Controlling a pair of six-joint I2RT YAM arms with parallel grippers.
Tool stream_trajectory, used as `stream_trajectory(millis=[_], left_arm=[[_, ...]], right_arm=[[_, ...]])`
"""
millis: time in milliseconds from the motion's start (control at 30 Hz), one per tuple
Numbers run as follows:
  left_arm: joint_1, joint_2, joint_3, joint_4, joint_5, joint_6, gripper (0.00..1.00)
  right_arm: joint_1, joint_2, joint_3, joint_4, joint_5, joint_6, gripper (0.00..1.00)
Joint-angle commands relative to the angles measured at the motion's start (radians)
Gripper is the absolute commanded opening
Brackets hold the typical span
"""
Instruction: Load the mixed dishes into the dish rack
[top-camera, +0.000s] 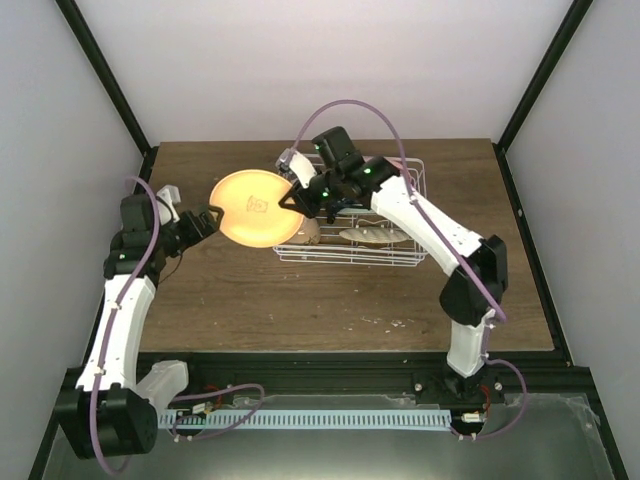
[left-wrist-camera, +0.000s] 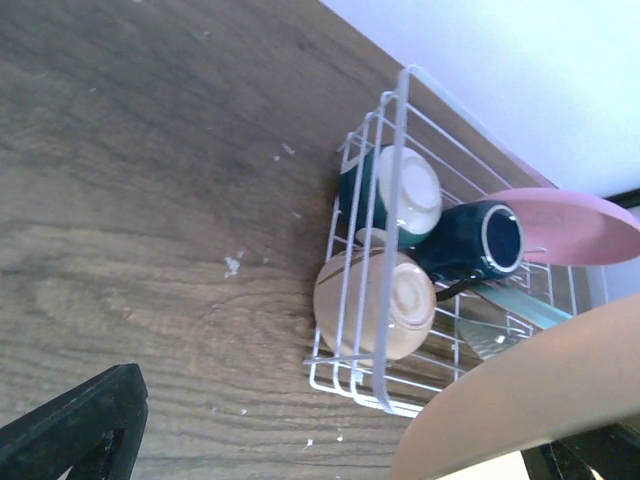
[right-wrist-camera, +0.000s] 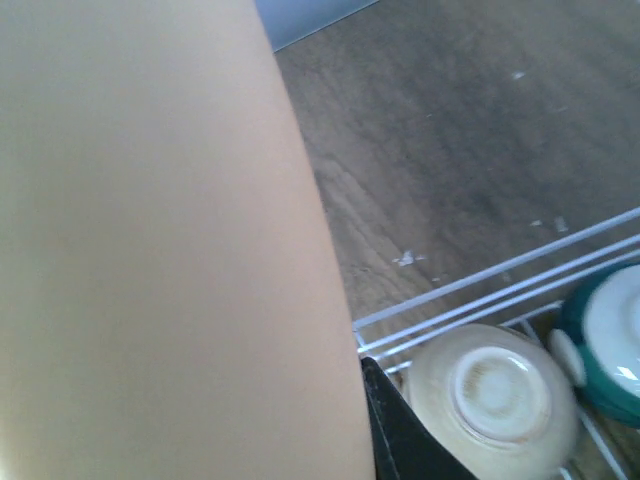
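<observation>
The left pincer (top-camera: 207, 220) stands spread at the near rim of the tan-yellow plate (top-camera: 250, 208). The right pincer (top-camera: 296, 199) pinches its far edge, holding it aloft. This looks like a handover. Next, the plate needs tilting upright into the dish rack (left-wrist-camera: 397, 230) just behind that pincer.

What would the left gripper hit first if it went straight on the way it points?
The plate: its rim sits right at the open left gripper, with the right gripper holding the far edge. The rack lies beyond, though depth is unclear.
</observation>
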Motion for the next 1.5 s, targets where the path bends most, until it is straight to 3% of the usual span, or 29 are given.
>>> stream_trajectory(millis=[0, 233, 867, 1467], left_arm=[[0.013, 0.031, 0.066, 0.030, -0.066, 0.010, 1.00], [0.015, 0.082, 0.086, 0.056, -0.055, 0.002, 1.00], [0.015, 0.215, 0.126, 0.090, -0.012, 0.005, 1.00], [0.015, 0.254, 0.134, 0.079, -0.021, 0.023, 1.00]], right_arm=[[-0.008, -0.138, 0.004, -0.095, 0.173, -0.101, 0.01], [-0.008, -0.259, -0.073, -0.255, 0.356, -0.283, 0.01], [-0.008, -0.606, -0.356, -0.461, 0.720, -0.370, 0.01], [-0.008, -0.627, -0.387, -0.495, 0.921, -0.420, 0.01]])
